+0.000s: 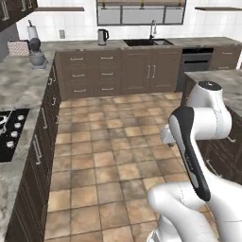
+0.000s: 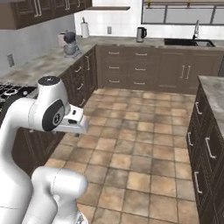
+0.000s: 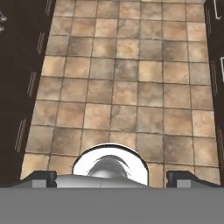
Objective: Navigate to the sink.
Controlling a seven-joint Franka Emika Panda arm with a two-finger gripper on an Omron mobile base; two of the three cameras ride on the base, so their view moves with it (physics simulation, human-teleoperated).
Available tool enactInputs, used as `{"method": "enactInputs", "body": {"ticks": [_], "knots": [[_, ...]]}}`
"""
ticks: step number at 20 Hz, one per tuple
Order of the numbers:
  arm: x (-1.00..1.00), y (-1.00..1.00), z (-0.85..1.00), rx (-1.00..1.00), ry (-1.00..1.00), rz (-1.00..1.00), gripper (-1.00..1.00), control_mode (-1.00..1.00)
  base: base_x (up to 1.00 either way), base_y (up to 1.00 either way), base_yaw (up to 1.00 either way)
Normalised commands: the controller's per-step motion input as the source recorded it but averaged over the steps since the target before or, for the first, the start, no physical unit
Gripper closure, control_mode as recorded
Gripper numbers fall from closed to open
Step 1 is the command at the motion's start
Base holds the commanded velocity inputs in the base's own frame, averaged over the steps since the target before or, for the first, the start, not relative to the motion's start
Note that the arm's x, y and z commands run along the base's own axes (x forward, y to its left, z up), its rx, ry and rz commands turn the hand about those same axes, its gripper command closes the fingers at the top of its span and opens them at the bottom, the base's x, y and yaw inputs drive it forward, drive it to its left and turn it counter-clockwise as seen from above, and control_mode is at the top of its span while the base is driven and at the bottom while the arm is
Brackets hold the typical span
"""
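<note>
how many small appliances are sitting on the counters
2 that I can make out. A kettle stands on the back counter, left of the sink. A stand mixer sits in the far left corner. Others may be hidden outside these views.

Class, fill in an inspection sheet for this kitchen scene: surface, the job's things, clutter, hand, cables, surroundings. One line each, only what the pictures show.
Surface: brown tiled floor, open between the cabinet runs.
Job's things: matte-black rectangular sink with curved chrome faucet, set in the far counter, well ahead of the robot.
Clutter: grey kettle, grey stand mixer, white paper towel roll on the counters.
Hand: two dark fingertips set far apart, holding nothing, pointing down at the floor.
Cables: nothing seen.
Surroundings: dark wood cabinets, black stovetop at left, island counter at right.
</note>
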Motion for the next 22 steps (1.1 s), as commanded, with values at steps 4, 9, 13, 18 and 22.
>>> {"method": "enactInputs", "body": {"ticks": [4, 9, 13, 18, 22], "knots": [[0.0, 0.0, 0.0, 0.0, 0.0, 0.0, -1.0, 1.0, 1.0, 0.0, -0.3], [0.0, 0.0, 0.0, 0.0, 0.0, 0.0, -1.0, 1.0, 1.0, 0.0, -0.28], [0.0, 0.0, 0.0, 0.0, 0.0, 0.0, -1.0, 1.0, 1.0, 0.0, -0.24], [0.0, 0.0, 0.0, 0.0, 0.0, 0.0, -1.0, 1.0, 1.0, 0.06, -0.19], [0.0, 0.0, 0.0, 0.0, 0.0, 0.0, -1.0, 1.0, 1.0, 0.05, -0.12]]}}
